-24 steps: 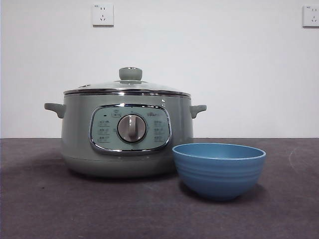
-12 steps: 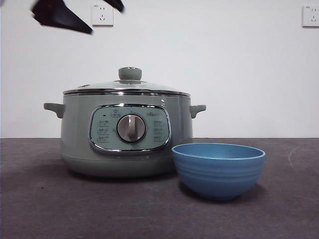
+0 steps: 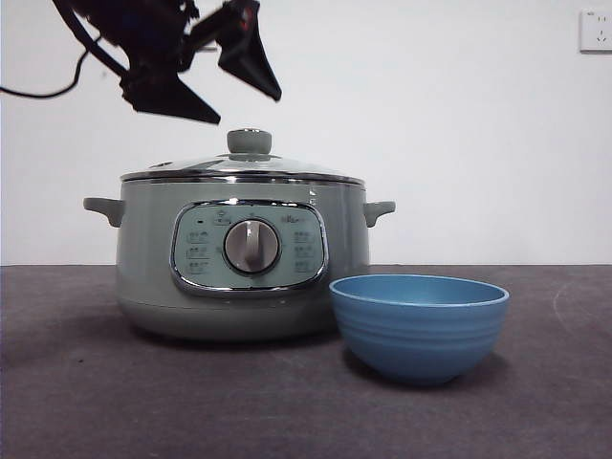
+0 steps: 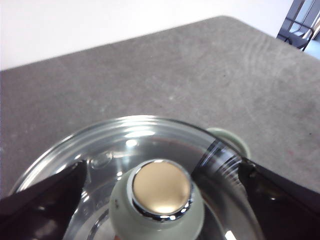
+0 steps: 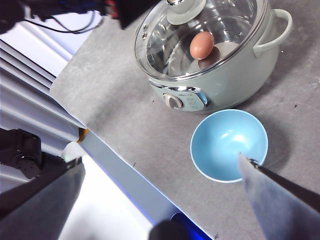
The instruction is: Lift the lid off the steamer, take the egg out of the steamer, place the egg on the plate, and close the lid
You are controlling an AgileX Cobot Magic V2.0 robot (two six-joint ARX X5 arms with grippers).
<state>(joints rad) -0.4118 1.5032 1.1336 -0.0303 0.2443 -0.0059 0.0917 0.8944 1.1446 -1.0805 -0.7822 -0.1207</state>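
Nearest to you in the front view stands the plate (image 3: 420,327), a deep blue bowl with soft ribs on its side. It rests on the dark grey table (image 3: 96,402), a little to the right of the steamer and in front of it. In the right wrist view the plate (image 5: 229,145) has nothing inside.

Behind it you see the steamer (image 3: 239,253), a big sage-green pot with a silver dial (image 3: 251,247) in a chrome-framed panel and one small handle on each side. The lid (image 3: 244,164) sits closed on the steamer, its chrome rim flat on the pot all around. The knob (image 3: 250,141) stands upright in the middle of the lid.

Through the glass of the lid (image 5: 200,35), in the right wrist view, you can see the egg (image 5: 202,45). It is brown and lies inside the steamer (image 5: 220,70).

Above the lid, the left end effector (image 3: 234,105) hangs in the air, its two black jaws spread wide apart and holding nothing. It is near the knob but not touching it. In the left wrist view the knob (image 4: 161,192) is between the two jaws, with a free gap on each side.

The right end effector (image 5: 160,200) is high above the table, well apart from the steamer. Its jaws are also spread wide and hold nothing.

On the white wall behind, a socket (image 3: 595,31) is at the top right.
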